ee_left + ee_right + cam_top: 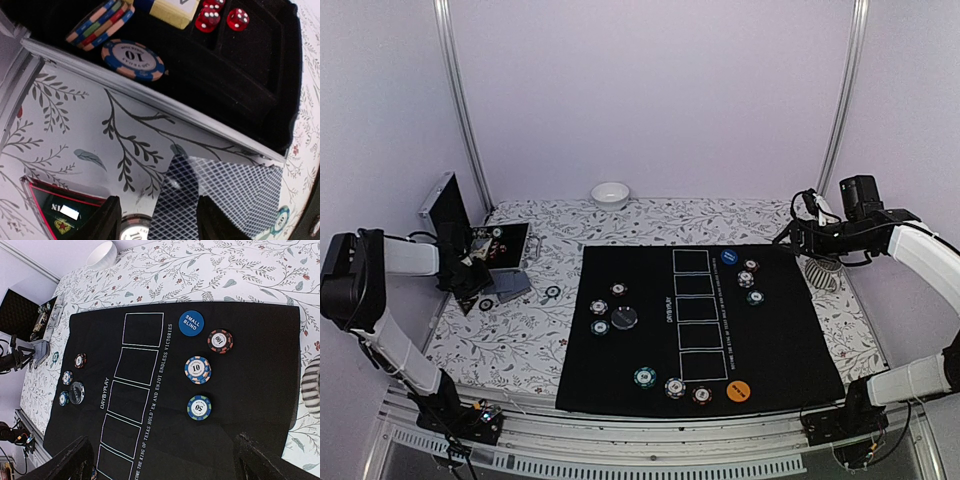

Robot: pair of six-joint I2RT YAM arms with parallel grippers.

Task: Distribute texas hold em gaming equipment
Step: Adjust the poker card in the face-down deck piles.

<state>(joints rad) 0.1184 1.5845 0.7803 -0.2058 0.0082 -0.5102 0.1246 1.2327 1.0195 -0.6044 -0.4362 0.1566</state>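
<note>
While the right pincer (162,455) is hanging wide open and empty over the black mat (260,365), with the Small Blind disc (191,323) lying well ahead of its fingers, the left pincer (157,215) is doing the work beside the open case (240,90). Its jaws are standing part-way apart, and between them I'm seeing a pale chip (134,229) and the near corner of the playing cards (230,195). The stack is spreading out past one finger, just short of the case rim. Whether those jaws are actually biting on chip or cards, I can't tell from here. I'm reading this as the pick-up step: fetching the next piece to deal out. The next move is calling for a firm pinch on one item only, then a straight lift clear of the case rim before swinging across to the mat.
</note>
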